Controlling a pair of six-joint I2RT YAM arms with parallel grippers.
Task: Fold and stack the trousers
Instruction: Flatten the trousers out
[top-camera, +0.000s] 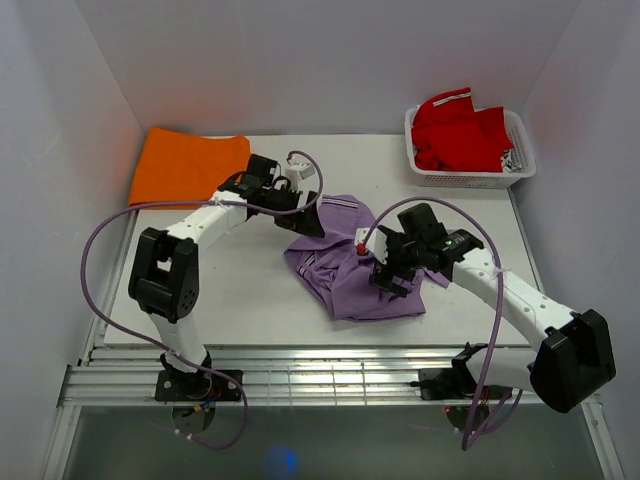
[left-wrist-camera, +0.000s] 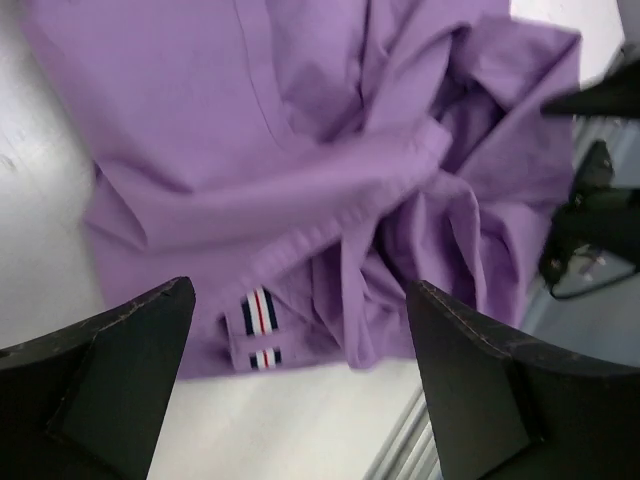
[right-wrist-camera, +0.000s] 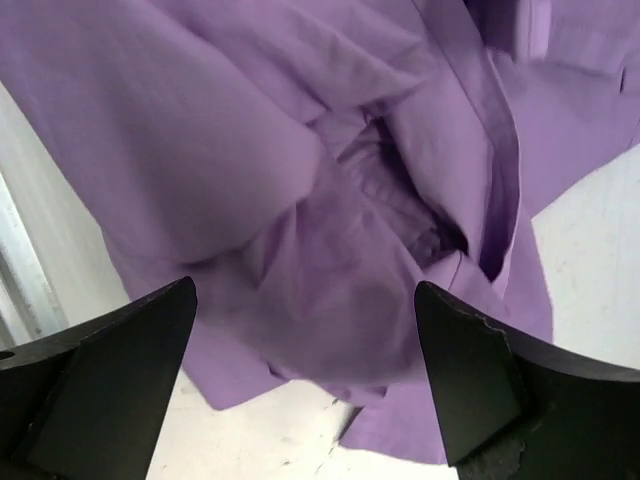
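Two black-and-white striped tabs (left-wrist-camera: 258, 312) edge the crumpled lilac trousers (left-wrist-camera: 300, 140).

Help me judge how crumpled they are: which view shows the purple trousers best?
The top external view: the whole trousers lie bunched on the table. The left wrist view shows only a bunched stretch with striped tabs; the right wrist view only close wrinkled folds.
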